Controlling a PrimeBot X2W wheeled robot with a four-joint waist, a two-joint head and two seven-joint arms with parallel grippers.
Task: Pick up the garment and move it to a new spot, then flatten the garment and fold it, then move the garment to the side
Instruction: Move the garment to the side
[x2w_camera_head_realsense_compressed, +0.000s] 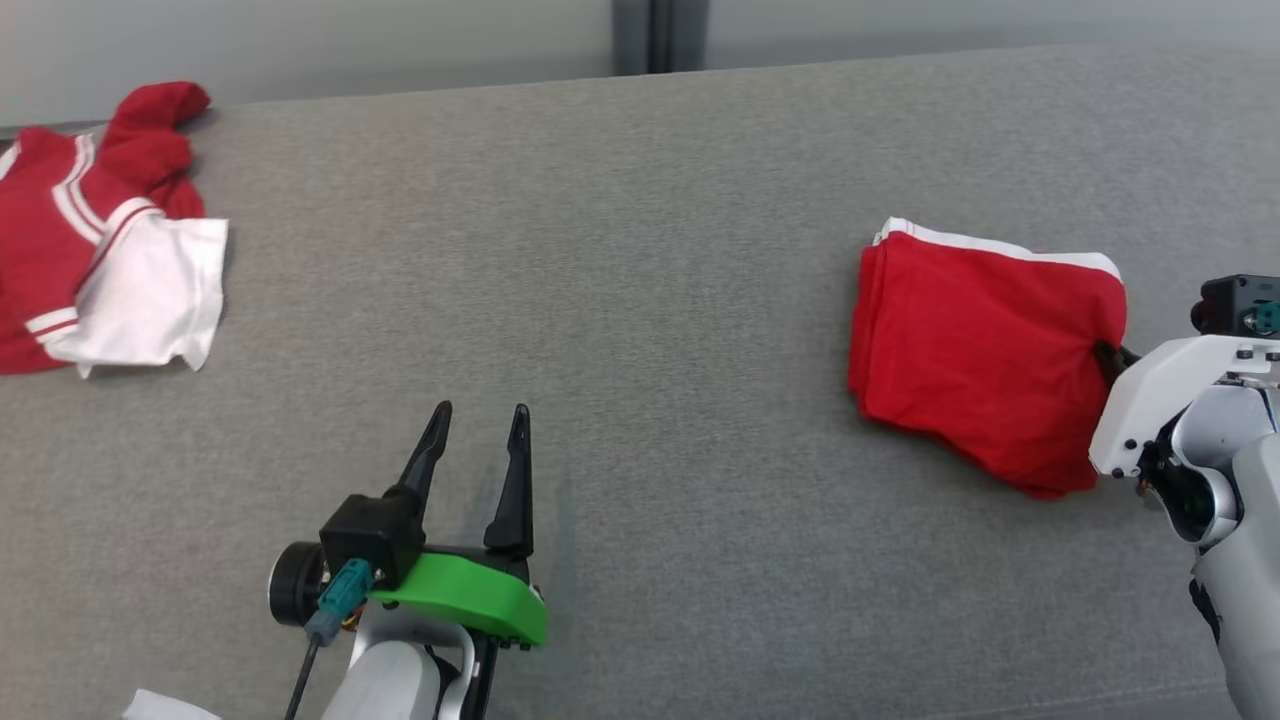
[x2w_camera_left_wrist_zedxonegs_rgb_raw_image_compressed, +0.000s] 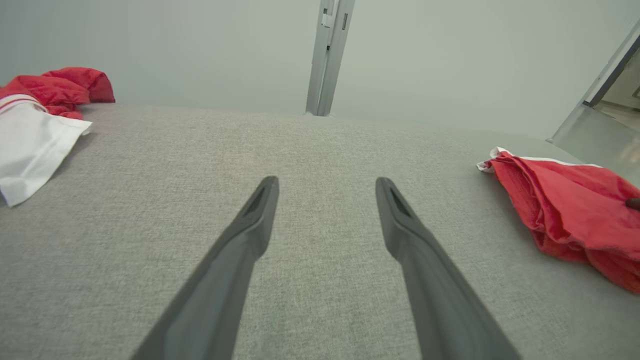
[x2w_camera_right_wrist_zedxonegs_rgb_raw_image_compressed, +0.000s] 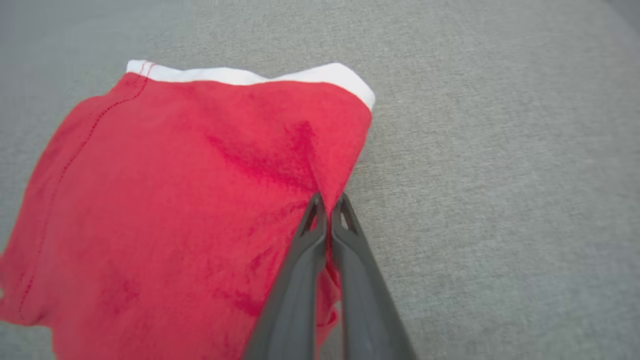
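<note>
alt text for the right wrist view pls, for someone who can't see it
The right end effector is shut on the right edge of a folded red garment. A white band runs along the garment's top edge in this view, and the garment lies on a grey fabric surface.

2x garments (x2w_camera_head_realsense_compressed: 985, 360) (x2w_camera_head_realsense_compressed: 100, 240), 2x end effectors (x2w_camera_head_realsense_compressed: 482, 407) (x2w_camera_head_realsense_compressed: 1108, 355)
</note>
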